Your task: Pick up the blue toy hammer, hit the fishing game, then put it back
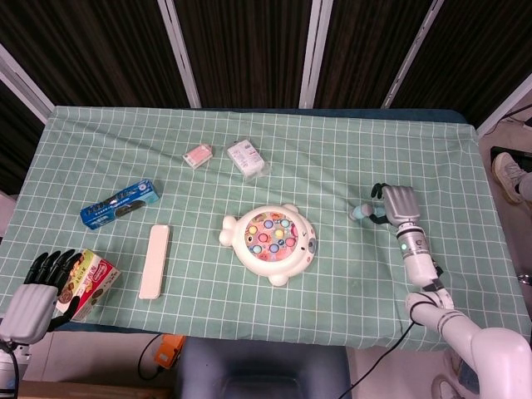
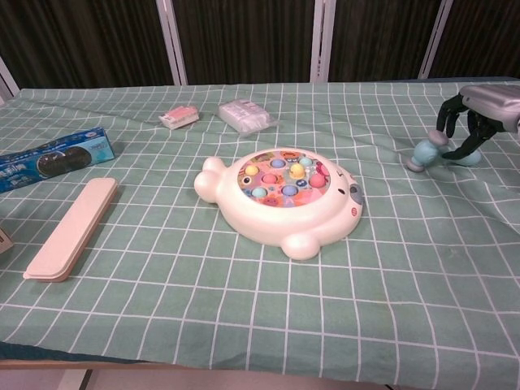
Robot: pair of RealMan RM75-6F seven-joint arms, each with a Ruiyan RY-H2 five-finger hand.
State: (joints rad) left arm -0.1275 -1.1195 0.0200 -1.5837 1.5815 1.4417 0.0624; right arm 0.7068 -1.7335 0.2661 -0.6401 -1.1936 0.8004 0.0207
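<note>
The task looks to be at its first step: the right hand (image 2: 479, 114) is at the blue toy hammer (image 2: 429, 153) on the far right side of the counter (image 1: 332, 158), its dark fingers (image 2: 448, 118) curled down around the handle, and the hammer head pokes out toward the fishing game (image 1: 270, 238). Whether the hammer is truly gripped or already clear of the checked cloth cannot be told from either view, though the fingers appear to close on it. The fishing game sits mid-counter, well apart from the hammer and untouched. The left hand (image 1: 37, 293) rests at the near left edge beside a snack box (image 1: 87, 281), fingers spread and holding nothing. By my reading, the lift, the strike and the return all remain
</note>
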